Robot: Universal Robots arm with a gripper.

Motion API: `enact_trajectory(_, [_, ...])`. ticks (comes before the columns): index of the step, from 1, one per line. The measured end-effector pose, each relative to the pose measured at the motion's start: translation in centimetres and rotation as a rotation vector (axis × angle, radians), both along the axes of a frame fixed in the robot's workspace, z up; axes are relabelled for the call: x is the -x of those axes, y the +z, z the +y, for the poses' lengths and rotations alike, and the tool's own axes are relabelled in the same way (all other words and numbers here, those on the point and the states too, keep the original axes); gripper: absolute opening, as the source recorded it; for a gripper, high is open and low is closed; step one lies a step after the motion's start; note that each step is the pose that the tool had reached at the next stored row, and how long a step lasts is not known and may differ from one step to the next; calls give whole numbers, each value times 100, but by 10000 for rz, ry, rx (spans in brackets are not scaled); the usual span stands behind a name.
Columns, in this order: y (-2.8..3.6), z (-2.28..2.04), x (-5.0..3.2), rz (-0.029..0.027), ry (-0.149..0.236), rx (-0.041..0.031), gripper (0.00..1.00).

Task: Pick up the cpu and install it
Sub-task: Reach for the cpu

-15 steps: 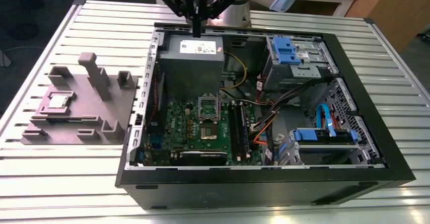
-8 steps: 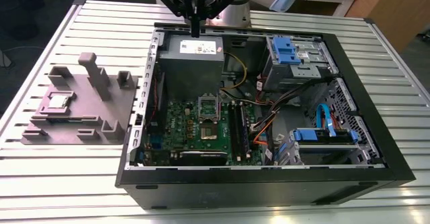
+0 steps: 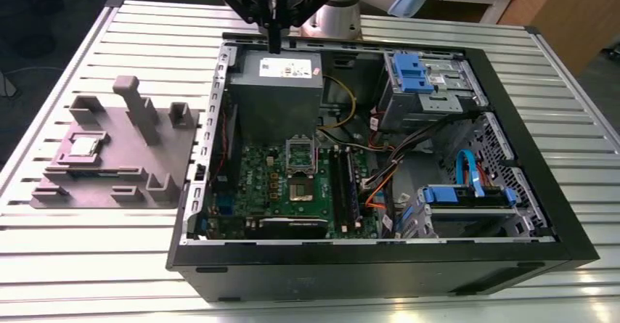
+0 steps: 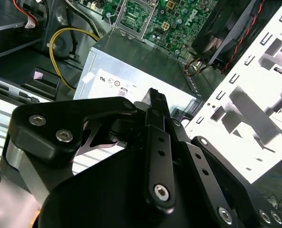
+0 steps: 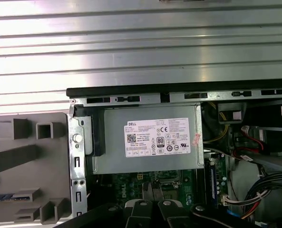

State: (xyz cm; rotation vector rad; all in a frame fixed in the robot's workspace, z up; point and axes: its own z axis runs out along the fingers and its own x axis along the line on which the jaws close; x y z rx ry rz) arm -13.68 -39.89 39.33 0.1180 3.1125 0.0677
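Note:
The cpu (image 3: 86, 146), a small silver-topped square chip, lies flat in a recess of the grey holder block (image 3: 116, 170) at the exterior view's left, outside the computer case. My gripper (image 3: 276, 47) hangs above the far rim of the open case (image 3: 388, 265), over the grey power supply box (image 3: 276, 83), far from the chip. Its fingers (image 4: 157, 102) are shut together with nothing between them, as the first wrist view also shows (image 5: 152, 187). The motherboard's socket (image 3: 301, 189) sits mid-board with its metal frame (image 3: 300, 151) raised.
Black RAM sticks (image 3: 344, 185) stand beside the socket. Blue-tabbed drive cages (image 3: 417, 76) and loose cables (image 3: 407, 149) occupy the case toward the exterior view's right. The holder block has upright posts (image 3: 131, 101). Everything rests on a slatted metal table (image 3: 97, 265).

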Motion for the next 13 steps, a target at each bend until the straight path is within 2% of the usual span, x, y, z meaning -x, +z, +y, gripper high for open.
enact_trajectory(13, [0, 0, 47, 0, -1, 0, 10])
